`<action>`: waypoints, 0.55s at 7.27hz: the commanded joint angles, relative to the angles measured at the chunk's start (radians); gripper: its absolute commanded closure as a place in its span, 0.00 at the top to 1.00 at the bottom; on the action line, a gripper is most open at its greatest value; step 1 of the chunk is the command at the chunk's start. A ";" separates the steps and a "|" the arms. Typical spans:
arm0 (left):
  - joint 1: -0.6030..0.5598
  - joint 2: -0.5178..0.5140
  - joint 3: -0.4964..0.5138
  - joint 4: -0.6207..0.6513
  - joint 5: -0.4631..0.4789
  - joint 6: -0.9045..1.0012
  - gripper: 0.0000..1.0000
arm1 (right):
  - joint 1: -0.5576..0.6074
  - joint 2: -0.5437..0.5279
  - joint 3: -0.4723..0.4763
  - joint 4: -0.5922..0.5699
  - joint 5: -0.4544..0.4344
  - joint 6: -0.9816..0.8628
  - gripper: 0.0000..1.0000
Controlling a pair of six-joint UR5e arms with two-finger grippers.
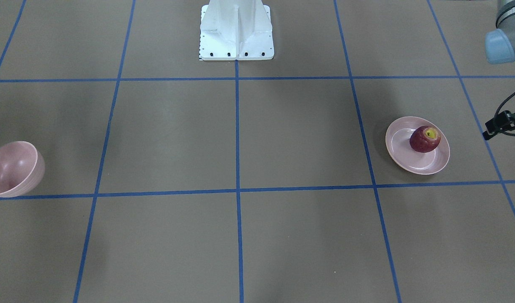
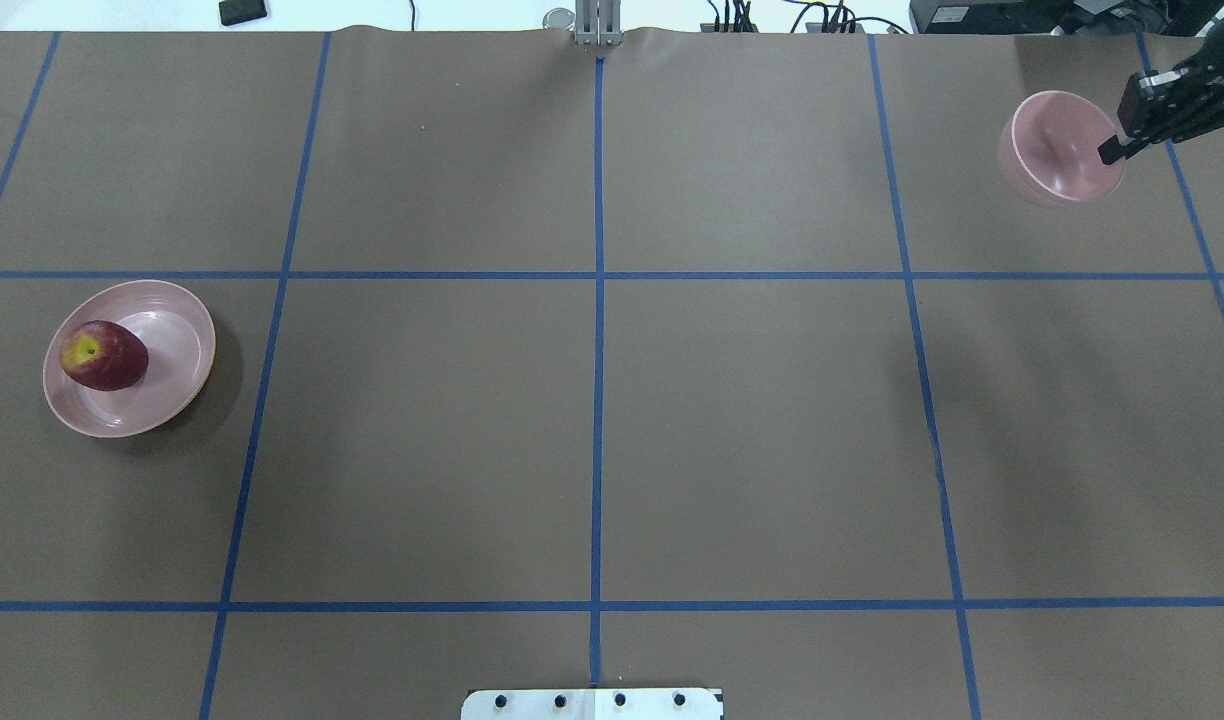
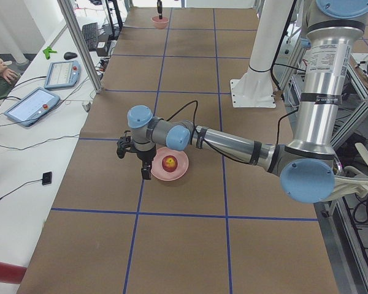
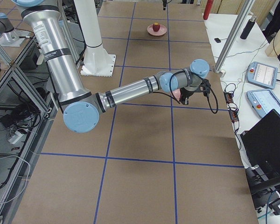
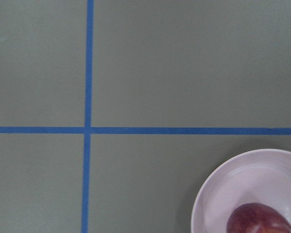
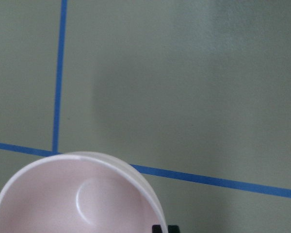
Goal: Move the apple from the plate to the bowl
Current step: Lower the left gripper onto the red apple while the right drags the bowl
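Observation:
The dark red apple (image 1: 425, 139) lies on the wide pink plate (image 1: 397, 141) on my left side; both also show in the overhead view, the apple (image 2: 102, 355) on the plate (image 2: 180, 340). My left gripper (image 1: 491, 128) hangs just beyond the plate's outer side, apart from the apple; I cannot tell whether it is open or shut. The left wrist view catches the plate (image 5: 233, 179) and the apple (image 5: 259, 221) at bottom right. The small deep pink bowl (image 2: 1062, 145) is held in the air on my right. My right gripper (image 2: 1112, 150) is at the bowl's rim (image 6: 63, 199); it is closed and holds the bowl.
The white robot base (image 1: 236, 29) stands at the table's robot-side edge. Blue tape lines (image 2: 598, 400) divide the brown tabletop into squares. Tablets (image 3: 30, 104) and cables lie on the side table beyond the far edge.

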 commanded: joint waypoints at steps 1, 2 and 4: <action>0.118 -0.002 0.010 -0.118 0.004 -0.215 0.99 | -0.098 0.075 0.080 -0.044 -0.049 0.212 0.00; 0.159 0.000 0.009 -0.157 0.008 -0.291 0.99 | -0.156 0.094 0.100 -0.041 -0.083 0.297 0.00; 0.201 0.002 0.010 -0.162 0.014 -0.310 0.99 | -0.204 0.132 0.103 -0.040 -0.097 0.378 0.00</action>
